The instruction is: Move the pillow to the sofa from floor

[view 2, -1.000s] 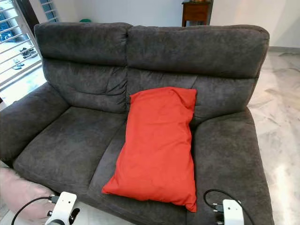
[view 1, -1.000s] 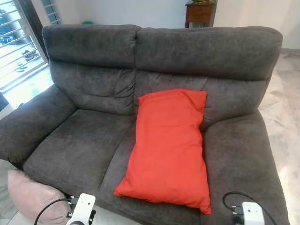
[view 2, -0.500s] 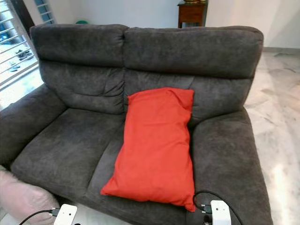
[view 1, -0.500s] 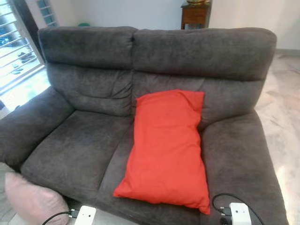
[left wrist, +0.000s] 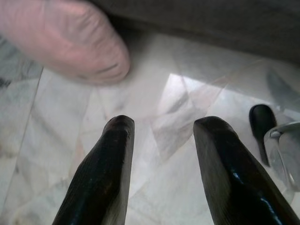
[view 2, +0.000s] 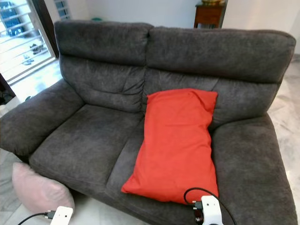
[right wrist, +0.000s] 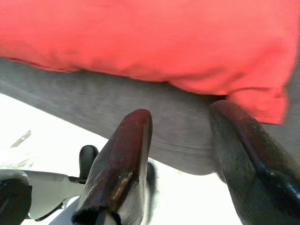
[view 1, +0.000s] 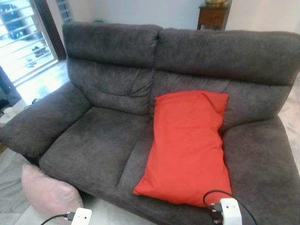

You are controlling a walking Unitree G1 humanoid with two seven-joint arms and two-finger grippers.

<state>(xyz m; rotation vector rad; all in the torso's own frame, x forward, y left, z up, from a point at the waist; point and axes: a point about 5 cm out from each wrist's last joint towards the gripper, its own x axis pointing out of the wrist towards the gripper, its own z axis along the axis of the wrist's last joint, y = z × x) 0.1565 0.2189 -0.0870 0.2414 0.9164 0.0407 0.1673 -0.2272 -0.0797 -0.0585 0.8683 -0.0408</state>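
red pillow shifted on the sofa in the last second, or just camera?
No. The red pillow leans on the same right backrest cushion of the sofa, its lower corner at the seat's front edge as before. The whole picture slid right, so the camera turned.

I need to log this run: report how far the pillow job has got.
Done: the red pillow lies on the sofa, leaning on its backrest. In hand: nothing; the left gripper and right gripper are both open. Left: the pink pillow sits on the floor by the sofa's front corner.
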